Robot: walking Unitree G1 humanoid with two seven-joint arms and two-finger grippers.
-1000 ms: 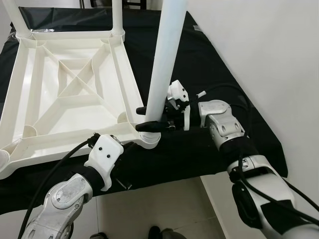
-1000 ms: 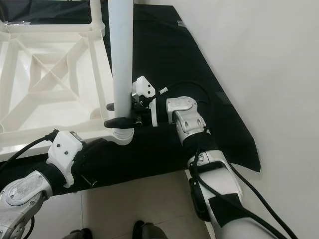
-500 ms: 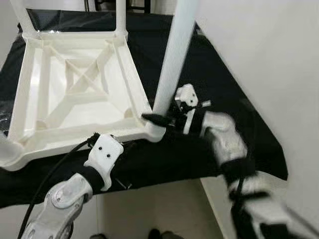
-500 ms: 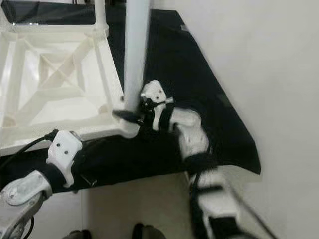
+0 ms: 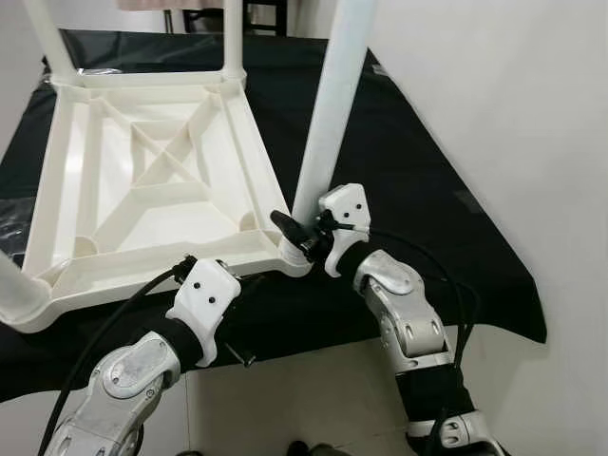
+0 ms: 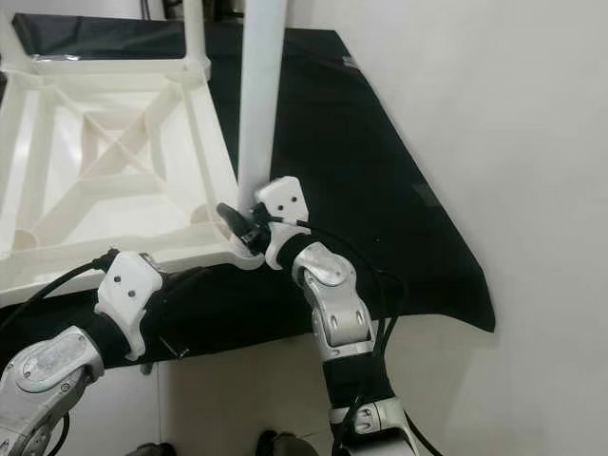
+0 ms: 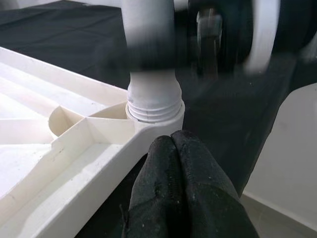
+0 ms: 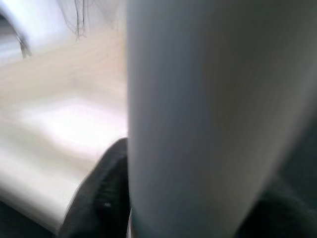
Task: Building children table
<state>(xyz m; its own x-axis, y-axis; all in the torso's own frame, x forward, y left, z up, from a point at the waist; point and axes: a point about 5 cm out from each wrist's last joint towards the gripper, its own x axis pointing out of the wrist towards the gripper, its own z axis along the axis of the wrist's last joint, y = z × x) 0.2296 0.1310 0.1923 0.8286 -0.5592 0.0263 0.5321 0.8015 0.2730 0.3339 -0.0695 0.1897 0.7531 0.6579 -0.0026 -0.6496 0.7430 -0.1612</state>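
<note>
A white plastic tabletop (image 5: 142, 266) lies upside down on a black cloth. A white table leg (image 5: 328, 123) stands in the socket (image 7: 153, 111) at its near right corner, leaning slightly to the right. My right gripper (image 5: 299, 233) is shut on the base of this leg, one black finger (image 8: 106, 198) on each side of it. My left gripper (image 7: 171, 148) is shut with nothing between its fingers, its tips just below the tabletop's near edge under the socket. The left wrist (image 5: 204, 299) sits at the front edge of the cloth.
Two more legs (image 5: 233, 38) (image 5: 47, 38) stand in the far corners and one (image 5: 14, 294) at the near left. The black cloth (image 5: 408, 190) runs right to a white wall (image 5: 513, 114). Tiled floor (image 5: 313, 399) lies below the front edge.
My right arm has swung from the right side of the leg round to its near side, still holding the leg's base. The head view has shifted a little. The left arm has barely moved.
</note>
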